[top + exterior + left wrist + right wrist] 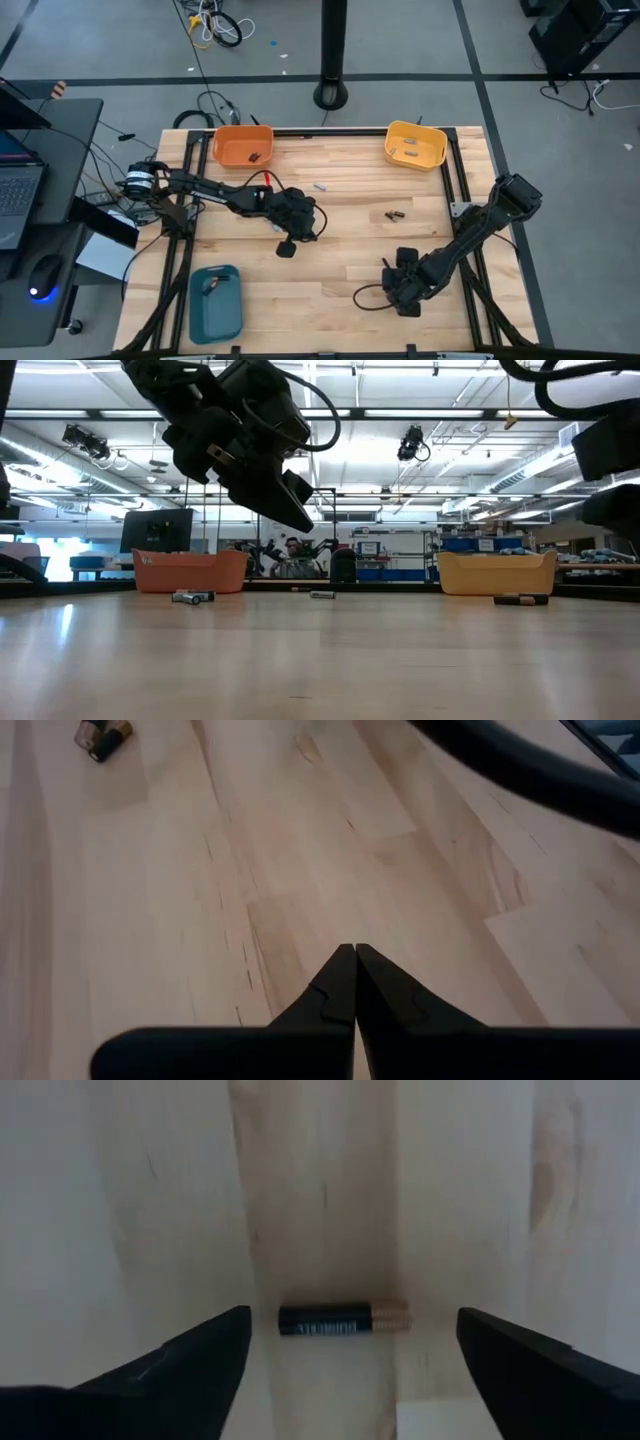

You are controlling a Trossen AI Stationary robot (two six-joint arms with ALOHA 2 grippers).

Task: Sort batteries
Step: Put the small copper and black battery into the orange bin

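Observation:
A black-and-copper battery [330, 1320] lies on its side on the wooden table [340, 255]. My right gripper [352, 1316] hangs over it near the table's front right [405, 285], pointing down. It is open, with one finger on each side of the battery and clear of it. My left gripper [355, 955] is shut on nothing and slants down above the table's middle [288, 247]. Two dark batteries [393, 215] and a silvery one [320, 186] lie loose farther back.
An orange tray [243, 145] at the far left and a yellow tray [415, 145] at the far right each hold batteries. A teal tray [215, 300] sits at the near left. Bare wood lies between the arms. A black cable [365, 298] loops beside my right gripper.

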